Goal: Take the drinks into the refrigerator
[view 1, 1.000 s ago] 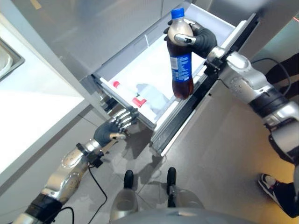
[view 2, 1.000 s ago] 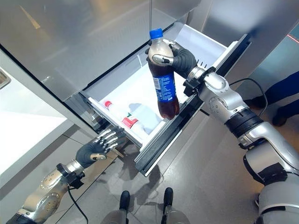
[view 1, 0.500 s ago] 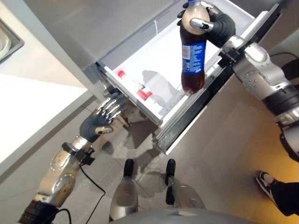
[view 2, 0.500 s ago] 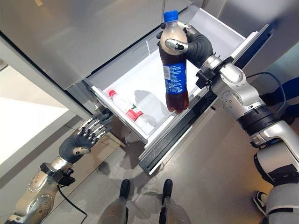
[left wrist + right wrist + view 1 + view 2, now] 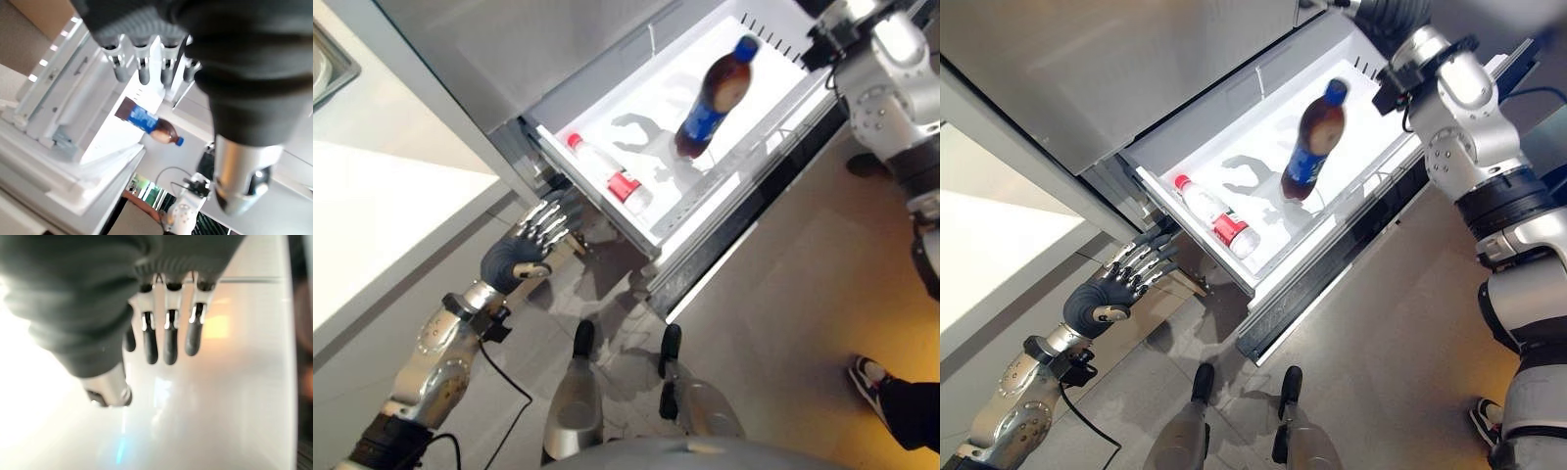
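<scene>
Over open drawer (image 5: 1234, 117): cola bottle (image 5: 1310, 140) tilted, unheld | right hand (image 5: 166, 340) fingers straight, empty

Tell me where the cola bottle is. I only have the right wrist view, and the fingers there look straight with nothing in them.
Observer: The cola bottle is inside the open white drawer, tilted. The right hand is not holding it.
Operator: Anything else in that drawer?
Observer: A clear bottle with a red cap lies along the drawer's wall on the robot's left.
Operator: And the left hand?
Observer: The left hand is just outside that end of the drawer, fingers straight, holding nothing.
</scene>
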Motion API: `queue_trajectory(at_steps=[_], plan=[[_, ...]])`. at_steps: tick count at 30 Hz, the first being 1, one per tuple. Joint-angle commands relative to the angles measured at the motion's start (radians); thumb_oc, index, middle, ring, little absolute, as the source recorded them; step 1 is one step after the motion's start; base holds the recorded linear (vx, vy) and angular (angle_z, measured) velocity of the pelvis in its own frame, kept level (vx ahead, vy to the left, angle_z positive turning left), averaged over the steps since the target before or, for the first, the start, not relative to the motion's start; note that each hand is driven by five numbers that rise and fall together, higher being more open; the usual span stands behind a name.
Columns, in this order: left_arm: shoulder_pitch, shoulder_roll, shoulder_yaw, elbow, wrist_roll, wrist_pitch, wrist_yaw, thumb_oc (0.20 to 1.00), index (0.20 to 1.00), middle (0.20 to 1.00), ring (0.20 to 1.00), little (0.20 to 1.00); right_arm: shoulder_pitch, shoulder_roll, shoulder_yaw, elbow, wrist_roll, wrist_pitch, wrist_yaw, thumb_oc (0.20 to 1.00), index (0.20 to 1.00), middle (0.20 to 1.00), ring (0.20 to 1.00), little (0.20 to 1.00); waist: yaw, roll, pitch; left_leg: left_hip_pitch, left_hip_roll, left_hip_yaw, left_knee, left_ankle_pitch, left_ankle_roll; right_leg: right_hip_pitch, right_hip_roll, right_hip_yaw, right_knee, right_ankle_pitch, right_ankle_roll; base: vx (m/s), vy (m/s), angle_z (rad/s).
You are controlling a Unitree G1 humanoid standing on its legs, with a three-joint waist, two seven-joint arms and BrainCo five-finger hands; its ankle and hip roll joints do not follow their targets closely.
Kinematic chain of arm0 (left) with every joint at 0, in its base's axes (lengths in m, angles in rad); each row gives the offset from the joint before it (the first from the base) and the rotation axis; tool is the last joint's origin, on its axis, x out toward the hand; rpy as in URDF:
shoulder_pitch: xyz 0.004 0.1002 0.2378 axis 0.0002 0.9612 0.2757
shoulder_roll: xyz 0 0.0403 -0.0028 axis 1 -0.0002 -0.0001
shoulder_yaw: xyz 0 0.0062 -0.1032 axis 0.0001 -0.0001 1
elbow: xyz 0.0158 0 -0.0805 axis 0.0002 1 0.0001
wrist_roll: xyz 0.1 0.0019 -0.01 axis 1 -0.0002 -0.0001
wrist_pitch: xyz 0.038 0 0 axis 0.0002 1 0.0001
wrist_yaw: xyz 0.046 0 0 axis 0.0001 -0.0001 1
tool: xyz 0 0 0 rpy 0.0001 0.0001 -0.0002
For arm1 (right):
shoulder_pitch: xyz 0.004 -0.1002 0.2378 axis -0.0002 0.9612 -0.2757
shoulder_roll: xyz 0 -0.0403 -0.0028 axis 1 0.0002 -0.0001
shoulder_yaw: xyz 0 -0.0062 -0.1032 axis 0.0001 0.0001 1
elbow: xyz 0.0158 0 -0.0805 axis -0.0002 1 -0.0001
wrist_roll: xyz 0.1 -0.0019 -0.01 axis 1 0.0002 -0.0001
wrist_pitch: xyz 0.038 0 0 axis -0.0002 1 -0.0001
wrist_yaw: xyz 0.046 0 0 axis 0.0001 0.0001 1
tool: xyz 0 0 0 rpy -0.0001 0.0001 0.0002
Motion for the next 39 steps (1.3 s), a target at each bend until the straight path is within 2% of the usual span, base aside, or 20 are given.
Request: queue_trajectory(at_steps=[1, 13, 29, 30, 31, 32, 33, 38, 39], plan=[[0.025, 0.067, 0.0, -0.102, -0.05, -0.056, -0.03, 1.0, 1.0, 1.0, 1.0, 1.0, -0.093, -0.032, 0.044, 0.053, -0.003, -0.063, -0.016, 0.2, 0.2, 0.2, 0.2, 0.2, 0.013, -0.05, -0.022, -0.057, -0.086, -0.029, 0.059, -0.021, 0.095, 0.004, 0.018, -0.018, 0.085, -0.1, 0.005, -0.02, -0.005, 0.04], [0.002, 0.084, -0.015, -0.112, -0.026, -0.076, -0.012, 1.0, 1.0, 1.0, 1.0, 1.0, -0.036, -0.046, 0.071, 0.033, -0.058, -0.04, -0.021, 0.2, 0.2, 0.2, 0.2, 0.2, 0.019, -0.047, 0.011, -0.083, -0.084, -0.034, 0.051, -0.006, 0.092, -0.026, 0.02, -0.027, 0.093, -0.1, 0.006, -0.01, -0.003, 0.01], [-0.015, 0.085, -0.03, -0.101, -0.002, -0.088, 0.006, 1.0, 1.0, 1.0, 1.0, 1.0, 0.001, -0.008, 0.057, 0.019, -0.065, -0.036, -0.014, 0.2, 0.2, 0.2, 0.2, 0.2, 0.005, -0.048, 0.008, -0.063, -0.082, -0.025, 0.047, -0.013, 0.091, -0.011, 0.02, -0.023, 0.086, -0.102, 0.005, 0.0, 0.0, 0.0], [-0.015, 0.087, -0.029, -0.098, -0.002, -0.089, 0.006, 1.0, 1.0, 1.0, 1.0, 1.0, 0.008, -0.007, 0.056, 0.016, -0.066, -0.036, -0.014, 0.407, 0.407, 0.407, 0.407, 0.407, 0.005, -0.048, 0.006, -0.061, -0.082, -0.024, 0.047, -0.013, 0.091, -0.009, 0.02, -0.024, 0.088, -0.102, 0.004, 0.0, 0.0, 0.0], [-0.017, 0.087, -0.028, -0.095, 0.0, -0.091, 0.006, 1.0, 1.0, 1.0, 1.0, 1.0, 0.011, -0.008, 0.057, 0.007, -0.073, -0.036, -0.015, 0.711, 0.711, 0.711, 0.711, 0.711, 0.004, -0.049, 0.004, -0.058, -0.082, -0.024, 0.047, -0.014, 0.09, -0.007, 0.02, -0.026, 0.089, -0.103, 0.004, 0.0, 0.0, 0.0], [-0.017, 0.088, -0.028, -0.095, 0.0, -0.091, 0.006, 1.0, 1.0, 1.0, 1.0, 1.0, 0.012, -0.008, 0.056, 0.006, -0.073, -0.036, -0.015, 0.931, 0.931, 0.931, 0.931, 0.931, 0.004, -0.049, 0.004, -0.057, -0.082, -0.024, 0.047, -0.014, 0.09, -0.006, 0.02, -0.026, 0.088, -0.103, 0.004, 0.0, 0.0, 0.0], [-0.015, 0.085, -0.02, -0.083, -0.004, -0.089, 0.003, 1.0, 1.0, 1.0, 1.0, 1.0, 0.038, -0.01, 0.037, -0.014, -0.067, -0.041, -0.019, 1.0, 1.0, 1.0, 1.0, 1.0, 0.002, -0.051, -0.001, -0.05, -0.082, -0.023, 0.047, -0.016, 0.09, 0.001, 0.019, -0.028, 0.088, -0.103, 0.005, 0.0, 0.0, 0.0], [0.001, 0.074, -0.002, -0.029, -0.002, -0.073, 0.002, 1.0, 1.0, 1.0, 1.0, 1.0, 0.113, -0.008, -0.031, -0.077, -0.06, -0.05, -0.023, 1.0, 1.0, 1.0, 1.0, 1.0, -0.001, -0.057, -0.025, -0.028, -0.086, -0.019, 0.045, -0.023, 0.091, 0.028, 0.018, -0.021, 0.075, -0.099, 0.004, 0.0, 0.0, 0.0], [0.004, 0.061, 0.009, 0.001, 0.004, -0.067, -0.001, 1.0, 1.0, 1.0, 1.0, 1.0, 0.176, 0.003, -0.098, -0.096, -0.048, -0.065, -0.031, 1.0, 1.0, 1.0, 1.0, 1.0, -0.006, -0.057, -0.04, -0.016, -0.088, -0.014, 0.043, -0.026, 0.09, 0.039, 0.016, -0.018, 0.068, -0.097, 0.005, 0.01, 0.004, -0.04]])
